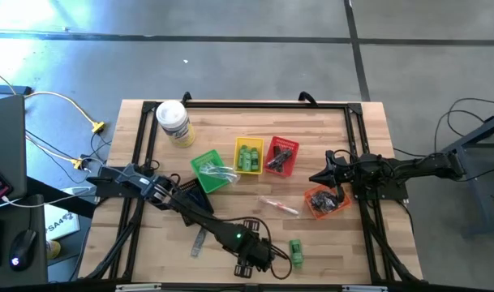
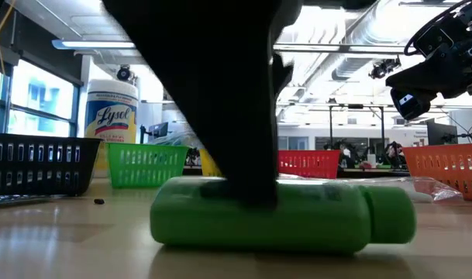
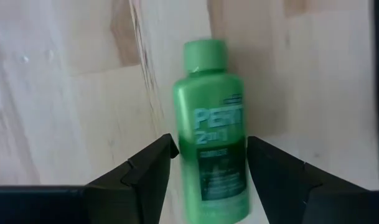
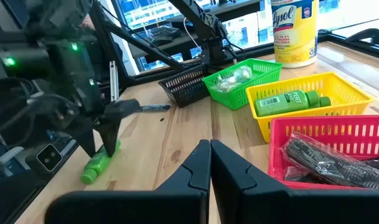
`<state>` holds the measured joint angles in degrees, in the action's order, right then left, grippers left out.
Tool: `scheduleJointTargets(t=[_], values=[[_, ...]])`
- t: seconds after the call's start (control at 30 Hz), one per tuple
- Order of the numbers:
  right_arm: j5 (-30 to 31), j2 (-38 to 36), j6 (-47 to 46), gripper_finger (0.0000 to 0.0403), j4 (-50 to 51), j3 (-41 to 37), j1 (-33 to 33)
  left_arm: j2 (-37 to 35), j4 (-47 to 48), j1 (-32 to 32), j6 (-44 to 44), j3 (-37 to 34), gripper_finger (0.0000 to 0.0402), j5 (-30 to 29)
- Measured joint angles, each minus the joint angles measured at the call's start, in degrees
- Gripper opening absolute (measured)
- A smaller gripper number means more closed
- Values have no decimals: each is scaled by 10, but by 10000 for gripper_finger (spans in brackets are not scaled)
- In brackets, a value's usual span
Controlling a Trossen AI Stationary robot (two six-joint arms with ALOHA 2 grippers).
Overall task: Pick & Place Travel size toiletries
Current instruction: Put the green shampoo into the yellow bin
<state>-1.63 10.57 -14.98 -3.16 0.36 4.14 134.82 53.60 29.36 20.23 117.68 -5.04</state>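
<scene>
Green mini bottle (image 3: 209, 118) lies on its side on the wooden table (image 1: 344, 251), near the front edge; left gripper (image 3: 208, 163) straddles it — fingers (image 3: 142, 171) spread either side, not visibly clamped; right gripper (image 4: 210, 163) waits by the orange basket (image 1: 326, 201), jaws pressed together, holding nothing.

A bright green mini bottle (image 1: 295, 251) is lying on its side on the counter (image 1: 344, 243) near the front edge — its printed label facing up, cap pointing away from the left gripper (image 3: 208, 163), whose fingers (image 3: 145, 171) are standing spread on either side of its body.

More green bottles (image 1: 248, 157) are lying in the yellow basket (image 1: 238, 146).
</scene>
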Motion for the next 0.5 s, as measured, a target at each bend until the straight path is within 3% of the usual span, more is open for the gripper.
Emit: scheduleJointTargets(t=[0.5], values=[[0, 0, 0, 2, 0, 0, 0, -4, -70, -1, -7, -76, 200, -10]])
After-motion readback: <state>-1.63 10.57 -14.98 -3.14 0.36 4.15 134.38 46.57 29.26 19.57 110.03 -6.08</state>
